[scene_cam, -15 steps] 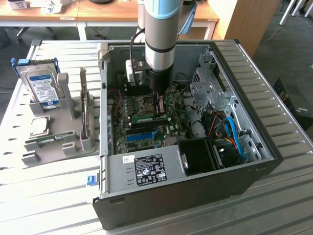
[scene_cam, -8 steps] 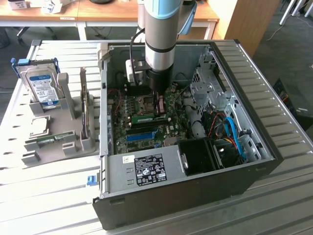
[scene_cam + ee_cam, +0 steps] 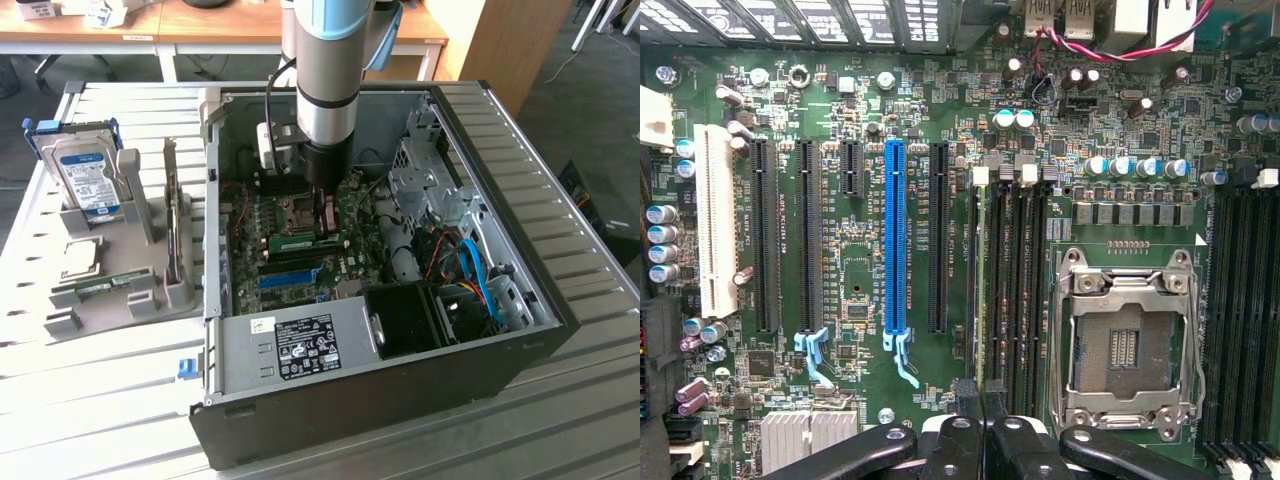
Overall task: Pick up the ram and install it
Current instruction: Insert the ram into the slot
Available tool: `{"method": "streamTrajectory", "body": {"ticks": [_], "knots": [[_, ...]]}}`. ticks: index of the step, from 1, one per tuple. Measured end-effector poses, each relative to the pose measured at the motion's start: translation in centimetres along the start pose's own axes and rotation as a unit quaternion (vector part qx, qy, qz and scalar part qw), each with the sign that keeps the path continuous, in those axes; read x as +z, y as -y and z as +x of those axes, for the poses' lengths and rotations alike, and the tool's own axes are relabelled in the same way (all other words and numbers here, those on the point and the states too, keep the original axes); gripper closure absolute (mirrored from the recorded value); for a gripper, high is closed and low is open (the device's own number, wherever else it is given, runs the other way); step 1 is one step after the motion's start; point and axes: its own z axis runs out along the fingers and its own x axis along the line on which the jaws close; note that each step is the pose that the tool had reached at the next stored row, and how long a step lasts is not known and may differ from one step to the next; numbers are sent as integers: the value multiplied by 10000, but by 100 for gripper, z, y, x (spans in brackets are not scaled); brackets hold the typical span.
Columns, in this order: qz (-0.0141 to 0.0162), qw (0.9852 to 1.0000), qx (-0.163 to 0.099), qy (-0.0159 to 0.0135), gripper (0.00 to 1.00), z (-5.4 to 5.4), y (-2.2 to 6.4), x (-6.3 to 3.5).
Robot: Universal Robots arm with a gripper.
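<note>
Here, ram (image 3: 295, 241): a long, narrow green circuit-board stick is standing edgewise on the green motherboard (image 3: 858, 262), near the long blue plastic slot (image 3: 895, 240).
gripper (image 3: 322, 230): its black fingers are pinching shut on the ram's top edge.

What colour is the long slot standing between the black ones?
The slot is bright blue, clearest in the wrist view.
</note>
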Motion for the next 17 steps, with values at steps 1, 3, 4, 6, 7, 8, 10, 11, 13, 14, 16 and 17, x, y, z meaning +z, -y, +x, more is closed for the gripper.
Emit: {"method": "streamTrajectory", "body": {"ticks": [1, 3, 4, 6, 7, 8, 10, 11, 13, 14, 16, 17], "knots": [[0, 10000, 0, 0, 88, 0, 0, 0], [0, 10000, 0, 0, 88, 0, 0, 4], [0, 10000, 0, 0, 88, 0, 0, 4], [0, 10000, 0, 0, 88, 0, 2, 5], [0, 10000, 0, 0, 88, 0, 2, 5], [0, 10000, 0, 0, 88, 0, 3, 5], [0, 10000, 0, 0, 88, 0, 4, 5], [0, 10000, 0, 0, 88, 0, 4, 5], [0, 10000, 0, 0, 88, 0, 4, 5], [0, 10000, 0, 0, 88, 0, 4, 5], [-1, 10000, 0, -1, 88, 0, 4, 9], [-1, 10000, 0, -1, 88, 0, 4, 10]]}}
